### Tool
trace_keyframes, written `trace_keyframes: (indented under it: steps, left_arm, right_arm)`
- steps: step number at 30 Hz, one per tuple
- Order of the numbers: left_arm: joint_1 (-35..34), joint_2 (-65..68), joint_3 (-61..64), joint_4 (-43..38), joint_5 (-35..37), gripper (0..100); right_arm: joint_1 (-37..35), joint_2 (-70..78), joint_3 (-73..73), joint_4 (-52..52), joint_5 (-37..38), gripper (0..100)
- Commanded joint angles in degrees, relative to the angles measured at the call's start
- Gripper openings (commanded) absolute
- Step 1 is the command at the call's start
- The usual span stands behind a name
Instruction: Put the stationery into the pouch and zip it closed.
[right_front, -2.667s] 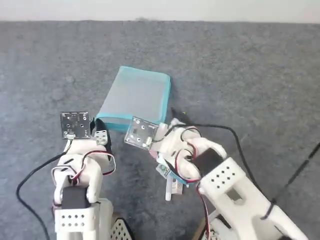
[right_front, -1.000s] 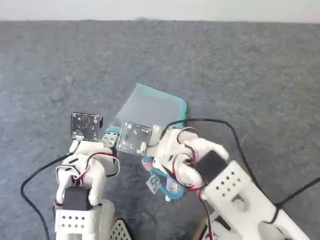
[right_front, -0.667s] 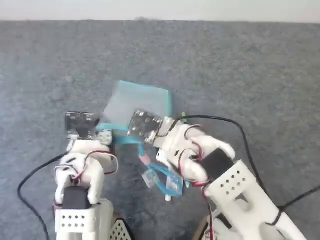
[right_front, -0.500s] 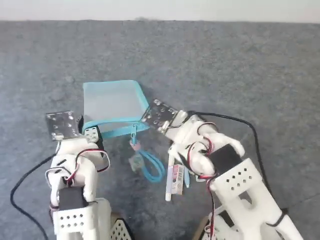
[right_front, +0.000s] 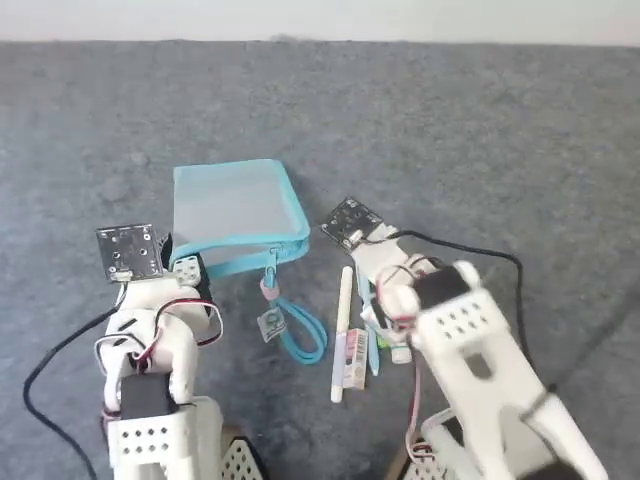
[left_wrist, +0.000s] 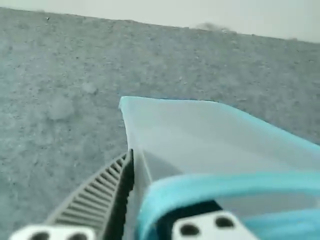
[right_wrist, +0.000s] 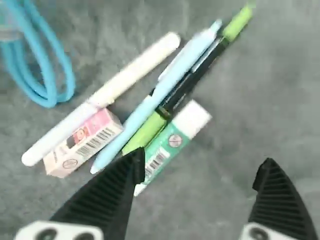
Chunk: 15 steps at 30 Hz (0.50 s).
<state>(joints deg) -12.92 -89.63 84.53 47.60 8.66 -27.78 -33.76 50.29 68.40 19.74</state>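
**Op:** Left side?

**Eng:** Your left pincer (right_front: 188, 268) is at a corner of the pouch (right_front: 235, 210), on the zip edge that faces the arms. In your left wrist view the ribbed jaw lies against the pouch wall. The teal rim is pinched between the jaws, so the pincer is clamped on the pouch. The pouch rests on the grey tabletop (right_front: 480, 150).

**Op:** Zip open?

**Eng:** Can't tell you. A blue strap loop (right_front: 303, 335) with a small tag (right_front: 270, 325) trails off the pouch's zip edge toward the arms.

**Op:** Right side?

**Eng:** Your right pincer (right_wrist: 202, 160) hangs over the stationery (right_front: 360, 340). Its jaws are spread wide and hold nothing.

**Op:** Where's the stationery?

**Eng:** All of it is outside the pouch, in one heap just past the strap loop, on the far side of the loop from your left pincer.
- The white pen (right_wrist: 100, 100) is the piece nearest the loop.
- The pink box (right_wrist: 82, 142) touches the white pen's lower end.
- The light blue pen (right_wrist: 160, 95) and the green-and-black pen (right_wrist: 200, 70) lie side by side, touching.
- The green-and-white tube (right_wrist: 172, 140) sits against those two pens, closest to your open jaws.

None of the pieces touches the pouch.
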Motion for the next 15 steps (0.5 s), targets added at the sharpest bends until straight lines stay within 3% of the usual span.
trace_keyframes:
  steps: [1, 8, 15]
  left_arm:
    - [0.7, -0.2, -0.4, -2.1, -0.7, 1]
    - [0.7, -0.2, -0.3, -2.1, -0.7, 1]
    - [0.7, -0.3, -0.3, -2.2, -0.5, 1]
  right_arm:
    - [0.5, 6.9, -0.4, -3.6, -4.6, 33.9]
    - [0.8, 13.8, 0.5, -4.0, -10.1, 33.9]
    - [3.8, 16.9, 0.3, -3.2, -10.4, 33.9]
